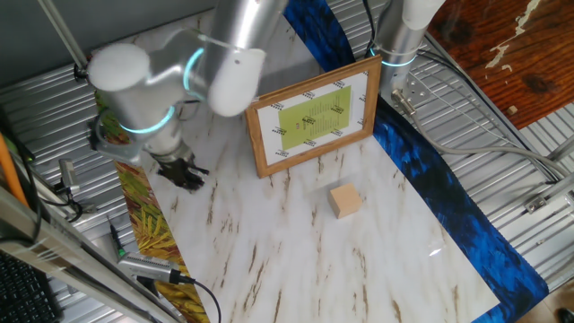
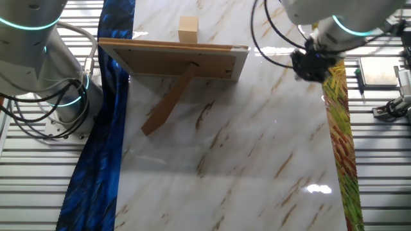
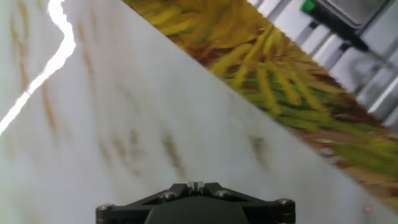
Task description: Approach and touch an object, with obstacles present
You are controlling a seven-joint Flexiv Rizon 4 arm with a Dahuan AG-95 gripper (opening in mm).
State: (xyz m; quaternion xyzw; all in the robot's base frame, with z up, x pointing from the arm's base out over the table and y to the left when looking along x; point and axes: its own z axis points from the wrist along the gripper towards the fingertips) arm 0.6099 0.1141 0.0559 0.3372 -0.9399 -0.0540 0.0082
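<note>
The small light-tan wooden cube [image 1: 345,201] sits on the white marble table, in front of the wooden-framed picture [image 1: 314,118], which stands upright on its prop. In the other fixed view the cube [image 2: 188,29] shows just past the picture's brown back [image 2: 173,59]. My gripper [image 1: 182,172] is low over the table's left edge, far from the cube and to the picture's left; it also shows in the other fixed view [image 2: 313,65]. In the hand view its fingertips [image 3: 195,185] are pressed together with nothing between them, over bare marble.
A yellow-green patterned strip [image 1: 151,215] runs along the table edge by my gripper, with metal tools [image 1: 148,267] and cables beyond it. A blue cloth [image 1: 439,193] lines the opposite edge. A second arm's base [image 2: 45,77] stands behind the picture.
</note>
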